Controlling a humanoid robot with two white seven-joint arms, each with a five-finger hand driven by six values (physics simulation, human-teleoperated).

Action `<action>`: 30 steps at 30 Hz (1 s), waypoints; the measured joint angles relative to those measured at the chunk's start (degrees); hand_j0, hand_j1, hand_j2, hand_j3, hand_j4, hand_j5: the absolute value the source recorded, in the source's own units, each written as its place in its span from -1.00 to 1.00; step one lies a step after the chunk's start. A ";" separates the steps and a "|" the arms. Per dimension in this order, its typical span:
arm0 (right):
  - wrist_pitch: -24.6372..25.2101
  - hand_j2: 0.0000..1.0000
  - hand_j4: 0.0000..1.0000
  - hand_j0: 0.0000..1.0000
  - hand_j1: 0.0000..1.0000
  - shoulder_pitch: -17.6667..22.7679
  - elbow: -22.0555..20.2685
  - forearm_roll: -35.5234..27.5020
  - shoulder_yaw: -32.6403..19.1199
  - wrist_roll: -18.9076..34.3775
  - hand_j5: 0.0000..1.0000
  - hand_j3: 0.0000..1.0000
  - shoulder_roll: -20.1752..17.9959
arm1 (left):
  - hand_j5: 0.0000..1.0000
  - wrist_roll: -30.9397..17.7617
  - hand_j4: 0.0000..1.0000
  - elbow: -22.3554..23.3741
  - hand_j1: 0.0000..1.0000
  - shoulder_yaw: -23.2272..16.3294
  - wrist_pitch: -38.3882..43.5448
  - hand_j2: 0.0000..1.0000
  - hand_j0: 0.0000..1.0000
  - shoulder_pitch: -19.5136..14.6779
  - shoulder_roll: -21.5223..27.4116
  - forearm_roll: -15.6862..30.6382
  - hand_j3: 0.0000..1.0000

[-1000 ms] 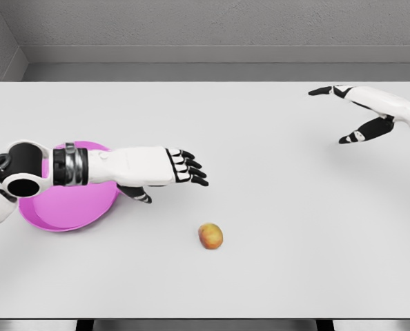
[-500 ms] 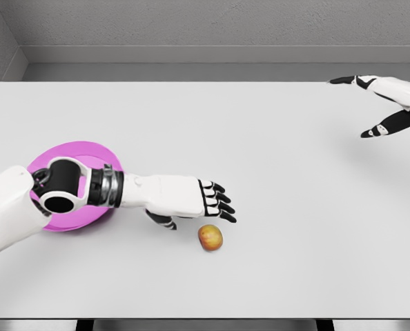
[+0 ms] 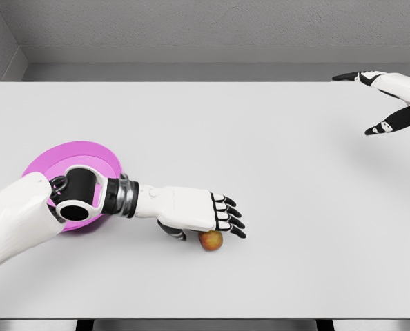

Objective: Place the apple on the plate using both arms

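A small red-yellow apple (image 3: 211, 241) lies on the white table toward the front middle. My left hand (image 3: 212, 221) hovers right over it, palm down, fingers stretched out and open, covering the apple's upper left part. The thumb hangs below the palm to the apple's left. A pink plate (image 3: 74, 157) sits at the left, partly hidden behind my left forearm and elbow. My right hand (image 3: 377, 103) is far off at the upper right, fingers spread and open, holding nothing.
The white table (image 3: 260, 172) stretches wide between the two arms. Its front edge runs along the bottom of the view. A grey wall rises behind the table's far edge.
My left arm has swung forward and right, bringing the hand from beside the plate to just above the apple. The right hand has drawn back toward the upper right.
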 measured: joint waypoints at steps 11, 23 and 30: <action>0.00 1.00 1.00 1.00 1.00 -0.09 -0.18 0.01 0.00 0.00 1.00 1.00 -0.10 | 0.75 0.01 0.75 0.02 0.75 -0.20 0.00 0.75 0.75 0.00 -0.38 -1.20 0.75; 0.00 1.00 1.00 1.00 1.00 -0.09 -0.53 0.01 0.00 0.00 1.00 1.00 -0.68 | 0.66 0.01 0.66 -0.03 0.66 -1.10 0.00 0.66 0.66 0.26 -0.45 -1.58 0.66; -0.01 1.00 1.00 1.00 1.00 0.18 -0.61 0.01 0.00 0.00 1.00 1.00 -0.86 | 0.52 0.01 0.52 -0.04 0.52 -1.39 0.00 0.52 0.52 0.18 -0.45 -1.70 0.52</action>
